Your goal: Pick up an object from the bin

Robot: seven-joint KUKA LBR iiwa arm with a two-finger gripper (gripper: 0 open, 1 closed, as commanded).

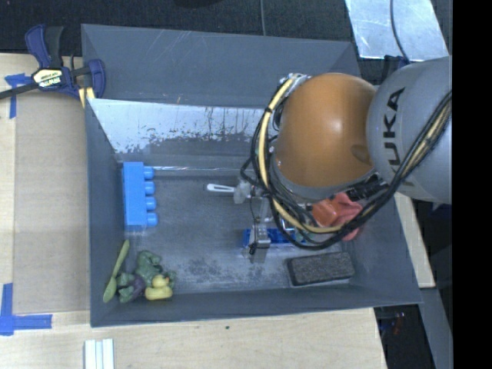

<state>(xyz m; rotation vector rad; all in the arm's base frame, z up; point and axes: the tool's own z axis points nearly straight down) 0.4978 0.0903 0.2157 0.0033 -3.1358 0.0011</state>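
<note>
My gripper hangs below the arm's orange dome, low in the right half of the bin. It is right over a small blue thing lying on the bin floor, which the cables partly hide. Whether it touches that thing I cannot tell. A dark grey sponge-like block lies just to the gripper's lower right, near the front wall. A red thing peeks out from under the arm to the right.
A long blue studded brick lies along the left wall. In the front left corner sits a green and yellow toy figure with a green stalk beside it. A short pale rod points left from under the dome.
</note>
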